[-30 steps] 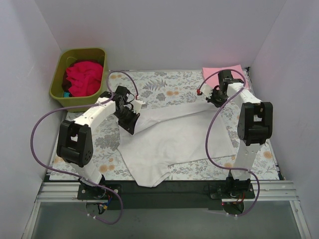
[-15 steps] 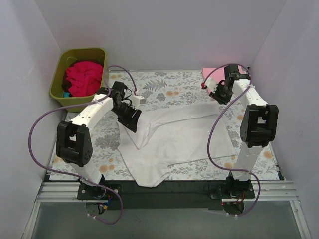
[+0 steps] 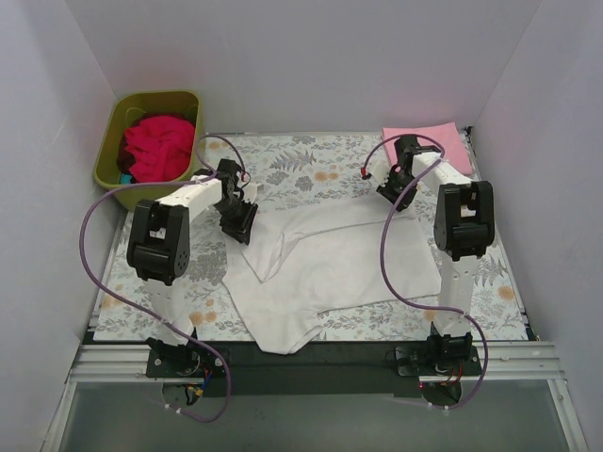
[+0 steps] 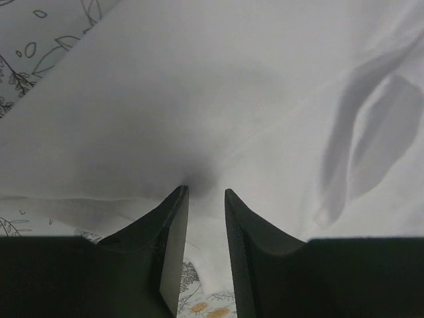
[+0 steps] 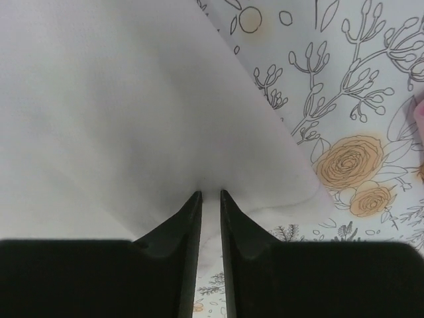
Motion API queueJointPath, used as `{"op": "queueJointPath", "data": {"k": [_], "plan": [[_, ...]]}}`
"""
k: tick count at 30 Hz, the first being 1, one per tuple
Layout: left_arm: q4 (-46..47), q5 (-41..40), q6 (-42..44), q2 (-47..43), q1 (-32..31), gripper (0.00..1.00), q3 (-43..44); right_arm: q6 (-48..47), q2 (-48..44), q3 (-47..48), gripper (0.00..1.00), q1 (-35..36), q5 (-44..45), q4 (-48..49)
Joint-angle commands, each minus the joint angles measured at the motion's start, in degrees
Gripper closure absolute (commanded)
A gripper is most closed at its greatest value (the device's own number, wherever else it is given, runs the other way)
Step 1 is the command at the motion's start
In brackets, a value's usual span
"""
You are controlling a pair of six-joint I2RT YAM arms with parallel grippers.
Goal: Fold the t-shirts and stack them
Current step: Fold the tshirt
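Observation:
The white t-shirt [image 3: 330, 268] lies spread across the middle of the floral sheet, its far edge partly folded over. My left gripper [image 3: 240, 218] is at the shirt's far left corner. In the left wrist view the gripper [image 4: 204, 191] has white cloth [image 4: 199, 99] between its nearly closed jaws. My right gripper [image 3: 394, 193] is at the far right corner. In the right wrist view it [image 5: 211, 193] is slightly open just over white cloth [image 5: 99, 99]. A folded pale pink t-shirt [image 3: 429, 141] lies at the back right. Crimson red t-shirts [image 3: 155, 146] are bundled in the tub.
The olive-green tub [image 3: 113, 174] stands at the back left. The grey-and-orange floral sheet [image 3: 311, 160] covers the table under the shirt. White walls enclose three sides. The shirt's near end hangs over the black front rail [image 3: 358, 353].
My right gripper has moved from beside the pink shirt leftward and nearer. My left gripper has shifted slightly back. The shirt's far edge has stayed where it was.

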Motion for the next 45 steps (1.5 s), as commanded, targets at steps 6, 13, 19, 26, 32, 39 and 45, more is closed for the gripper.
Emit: {"op": "queueJointPath", "data": {"k": [6, 13, 19, 26, 32, 39, 45], "plan": [[3.23, -8.8, -1.46, 9.9, 3.32, 0.76, 8.94, 5.13, 0.93, -2.9, 0.63, -0.72, 2.62, 0.7], [-0.01, -10.12, -1.98, 22.56, 3.85, 0.74, 28.79, 11.73, 7.52, 8.68, 0.58, -0.63, 4.64, 1.24], [-0.37, -2.67, -1.46, 16.71, 4.73, 0.57, 35.32, 13.23, 1.48, 10.99, 0.5, -0.63, 1.05, 1.15], [-5.64, 11.12, 6.34, -1.63, 4.82, 0.4, 23.84, 10.88, -11.88, 3.36, 0.37, -0.72, -3.79, -2.09], [-13.36, 15.99, 19.88, -18.63, 5.08, 0.4, 1.95, 6.56, -26.2, -14.12, 0.45, 0.86, -6.17, -8.51], [-18.83, 12.83, 32.12, -30.68, 0.7, 0.43, -18.45, 8.39, -42.38, -37.16, 0.58, 9.82, -4.33, -7.04], [-13.29, 9.66, 29.66, -34.12, -8.27, 0.43, -25.93, 10.25, -44.59, -47.71, 0.59, 14.66, 1.38, -0.18]]}}
